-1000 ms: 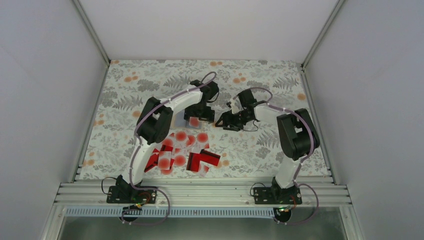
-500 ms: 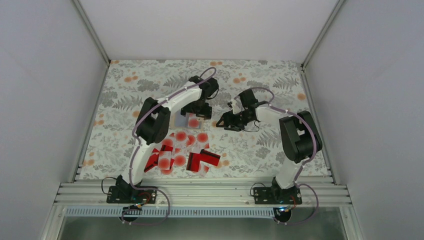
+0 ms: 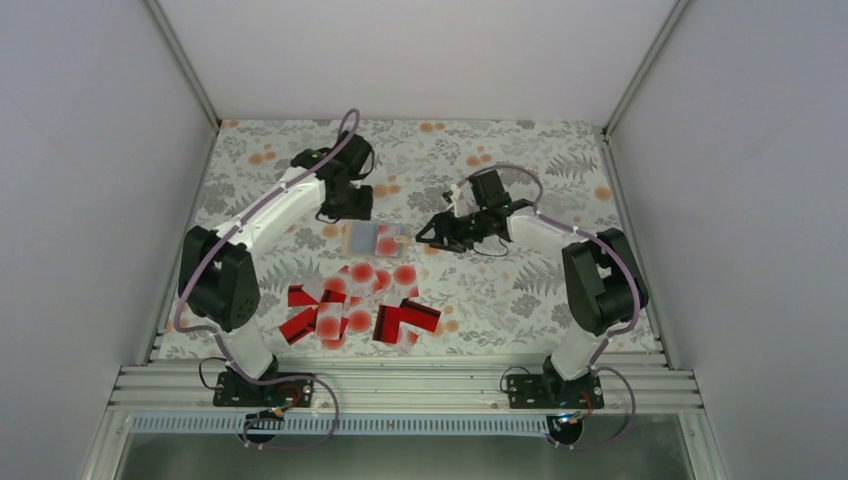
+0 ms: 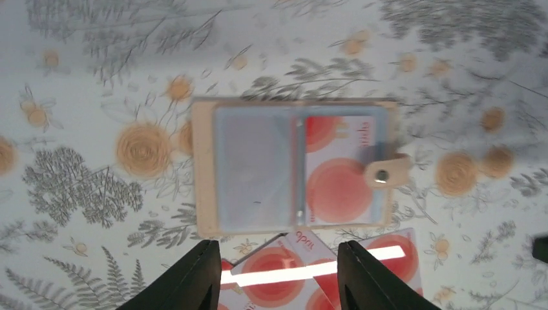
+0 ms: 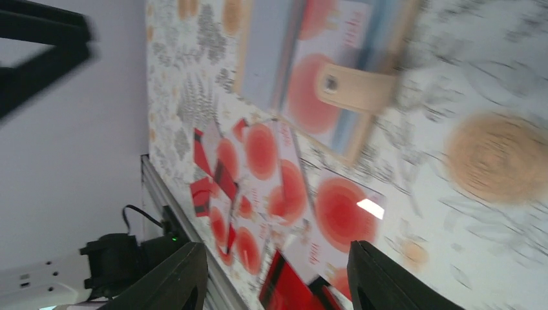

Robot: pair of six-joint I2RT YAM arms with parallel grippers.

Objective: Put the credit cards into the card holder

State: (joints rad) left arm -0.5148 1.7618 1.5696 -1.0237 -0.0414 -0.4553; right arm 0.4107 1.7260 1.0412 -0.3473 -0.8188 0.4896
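Most of the credit cards sit loose in a heap at the near side, so loads left. Just beyond, the card holder lies open with one dotted card pocketed (maybe more, can't tell). Farther out, the left gripper hovers above it and the right gripper beside it, both half open and empty.

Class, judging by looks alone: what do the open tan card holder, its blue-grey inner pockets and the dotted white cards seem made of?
Tan folding card holder: matte, probably leather or imitation.
Blue-grey pockets: likely clear plastic film; a dotted card shows through.
White red-dotted cards: glossy plastic or coated card; one carries a glare streak.
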